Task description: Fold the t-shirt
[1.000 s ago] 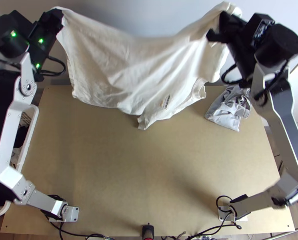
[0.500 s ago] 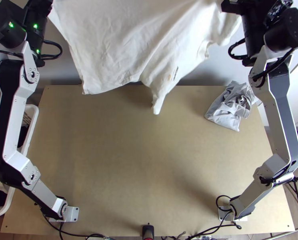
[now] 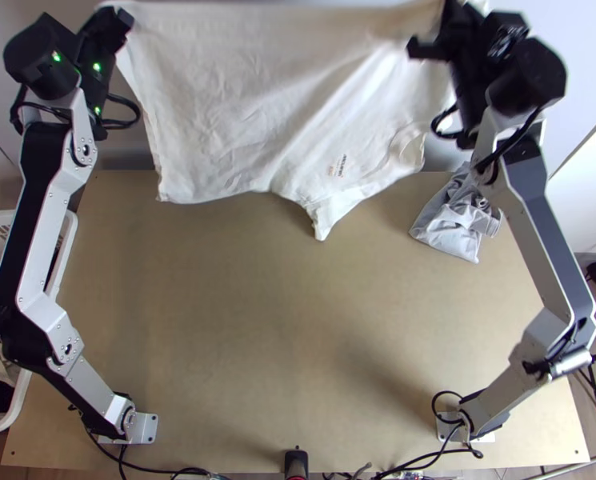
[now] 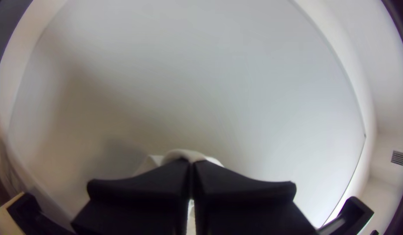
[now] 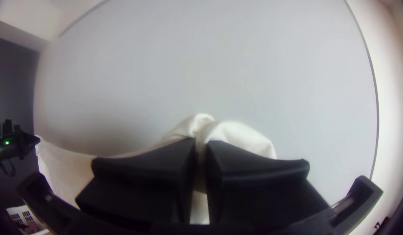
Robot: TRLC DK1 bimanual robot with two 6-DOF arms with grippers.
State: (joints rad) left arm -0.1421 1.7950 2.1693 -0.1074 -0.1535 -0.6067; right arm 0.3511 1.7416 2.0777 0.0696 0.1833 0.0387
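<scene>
Top view: my left jaws [image 3: 123, 26] and right jaws [image 3: 436, 34], both clenched on the shirt [image 3: 258, 104], have drawn back; its dangling tip [image 3: 322, 226] now reaches farther over the counter [image 3: 282, 336].

A robotics workspace is showing, home or lab being unclear: arm bases [image 3: 144, 428] are standing on a wooden bench [image 3: 218, 320], cables [image 3: 476, 454] are trailing along its near edge, a laundry basket [image 3: 70, 242] is flanking its left.

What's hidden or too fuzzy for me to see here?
- White t-shirt, upper border: blurred, top view.
- T-shirt in left gripper: partly hidden by fingers, left wrist view.
- T-shirt in right gripper: partly hidden by fingers, right wrist view.
- Print: too small, top view.
- White basket's outer side: cut off, top view's left edge.
</scene>
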